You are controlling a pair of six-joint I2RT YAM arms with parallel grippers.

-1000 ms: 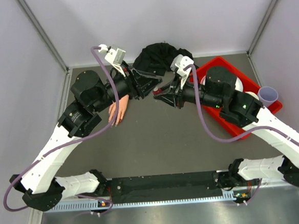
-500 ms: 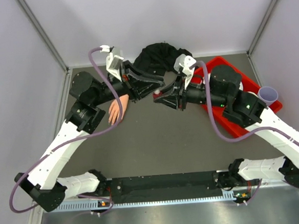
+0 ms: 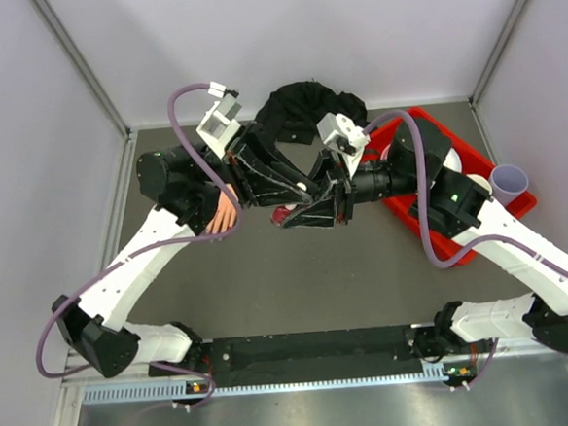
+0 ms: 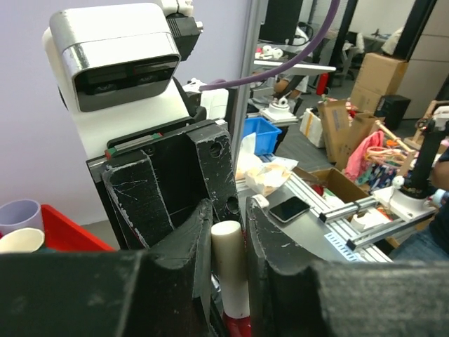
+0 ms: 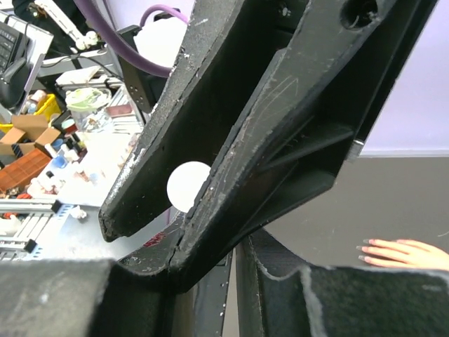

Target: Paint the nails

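- The top view is lit evenly from above; faint shadows are cast under the white arms (image 3: 132, 272) on the dark grey table (image 3: 318, 279).
- Straight edges of the pale walls (image 3: 26, 143) are splayed by the lens.
- In the left wrist view the black fingers (image 4: 179, 260) of the left gripper (image 4: 228, 210) are blurred and dark, the white cylindrical cap (image 4: 230, 267) brightly lit, the small red bottle (image 4: 238, 328) shadowed.
- In the right wrist view the cluttered workshop (image 5: 56, 126) is washed out.

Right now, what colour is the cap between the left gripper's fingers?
Off-white, a smooth cylindrical cap on a small red bottle; shows best in the left wrist view.
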